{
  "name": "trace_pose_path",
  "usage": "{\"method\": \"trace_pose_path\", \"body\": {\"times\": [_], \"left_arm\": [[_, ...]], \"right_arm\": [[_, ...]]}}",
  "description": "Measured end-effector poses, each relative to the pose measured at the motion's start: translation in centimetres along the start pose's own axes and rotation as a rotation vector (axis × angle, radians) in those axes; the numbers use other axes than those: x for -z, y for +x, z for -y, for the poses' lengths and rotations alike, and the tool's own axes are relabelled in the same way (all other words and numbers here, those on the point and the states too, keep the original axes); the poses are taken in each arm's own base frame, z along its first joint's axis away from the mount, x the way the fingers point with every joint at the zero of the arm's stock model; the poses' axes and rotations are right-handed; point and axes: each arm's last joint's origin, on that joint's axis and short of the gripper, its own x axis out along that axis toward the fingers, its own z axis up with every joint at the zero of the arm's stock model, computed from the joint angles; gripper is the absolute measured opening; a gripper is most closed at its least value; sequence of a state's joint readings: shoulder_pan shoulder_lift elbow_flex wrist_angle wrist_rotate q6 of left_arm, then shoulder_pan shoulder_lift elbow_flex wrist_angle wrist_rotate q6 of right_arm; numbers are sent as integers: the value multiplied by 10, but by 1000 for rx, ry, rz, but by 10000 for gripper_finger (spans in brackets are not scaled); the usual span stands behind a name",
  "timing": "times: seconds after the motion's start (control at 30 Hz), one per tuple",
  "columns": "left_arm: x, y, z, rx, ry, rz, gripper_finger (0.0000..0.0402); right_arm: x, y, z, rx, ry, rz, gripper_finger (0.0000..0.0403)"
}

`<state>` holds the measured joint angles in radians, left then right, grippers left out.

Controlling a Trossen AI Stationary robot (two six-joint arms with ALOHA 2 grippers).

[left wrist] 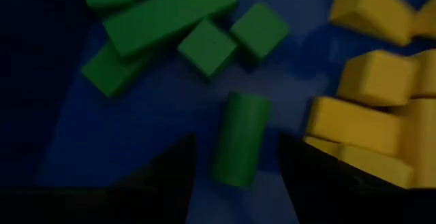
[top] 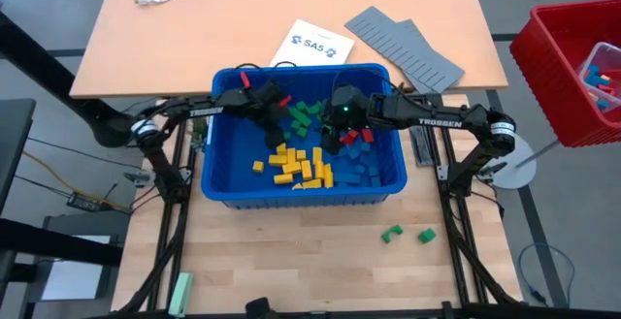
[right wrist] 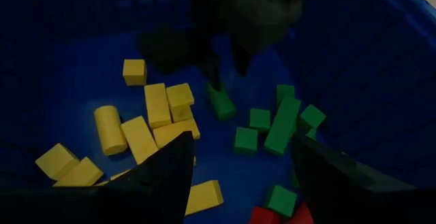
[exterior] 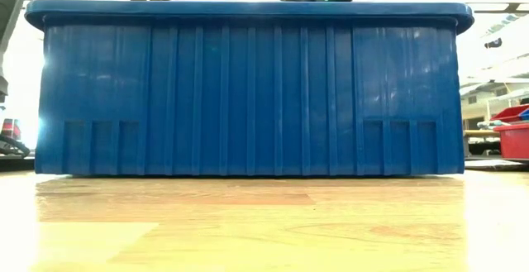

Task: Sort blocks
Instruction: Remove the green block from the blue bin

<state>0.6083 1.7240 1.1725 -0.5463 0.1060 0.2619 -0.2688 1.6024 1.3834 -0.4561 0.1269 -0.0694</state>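
Fingers of left gripper (left wrist: 235,157) wide, straddling green cylinder (left wrist: 238,139) in blue bin (top: 218,191).
Centre it, close squarely, or it'll roll; right gripper (right wrist: 238,159) also apart, empty.

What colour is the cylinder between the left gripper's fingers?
Green; the cylinder shows best in the left wrist view.

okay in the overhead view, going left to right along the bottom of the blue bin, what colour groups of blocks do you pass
Lone yellow block → yellow pile → blue blocks, all inside the bin.
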Motion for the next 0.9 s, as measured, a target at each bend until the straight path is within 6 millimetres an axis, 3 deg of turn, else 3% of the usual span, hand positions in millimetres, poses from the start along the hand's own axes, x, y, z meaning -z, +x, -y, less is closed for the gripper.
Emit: {"method": "trace_pose_path", "body": {"times": [0.17, 0.33, 0.53, 0.73, 0.9], "left_arm": [[7, 32, 0, 43, 32, -81, 211], [13, 48, -1, 59, 39, -130, 211], [14, 54, -2, 54, 54, -139, 206], [13, 54, -2, 46, 65, -130, 140], [12, 52, -2, 41, 76, -124, 138]], "right_arm": [[0, 0, 0, 0, 24, 0, 228], [0, 0, 0, 0, 24, 0, 228], [0, 0, 0, -1, 25, -1, 221], [0, 0, 0, 0, 26, 0, 217], [0, 0, 0, -1, 25, 0, 216]]}}
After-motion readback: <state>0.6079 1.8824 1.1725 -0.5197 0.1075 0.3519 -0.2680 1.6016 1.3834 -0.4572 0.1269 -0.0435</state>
